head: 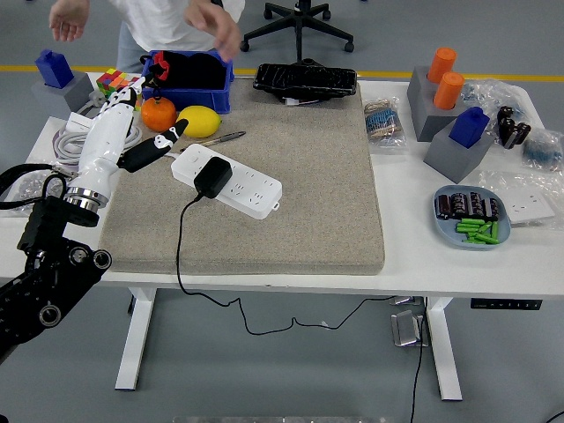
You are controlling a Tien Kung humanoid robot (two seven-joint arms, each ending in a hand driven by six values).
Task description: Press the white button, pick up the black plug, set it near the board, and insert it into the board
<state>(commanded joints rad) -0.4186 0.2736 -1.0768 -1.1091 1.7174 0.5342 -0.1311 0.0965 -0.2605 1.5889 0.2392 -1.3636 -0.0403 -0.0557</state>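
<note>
The white power strip (238,184) lies at an angle on the grey mat (291,220). The black plug (212,177) sits in the strip near its left end, and its black cable (180,256) runs over the mat's front edge and hangs below the table. My left hand (132,123), white with black fingertips, is raised to the left of the strip and apart from it, fingers spread, holding nothing. The white button on the strip is too small to make out. A person's two hands (216,22) are lifted above the table's far edge, touching nothing.
Just right of my left hand lie an orange (159,114), a lemon (199,121) and a pen (225,137). A blue bin (189,84) and a colour cube (115,82) stand behind them, with a coiled white cable (75,141) under my wrist. A blue plate (471,216) of parts sits at the right.
</note>
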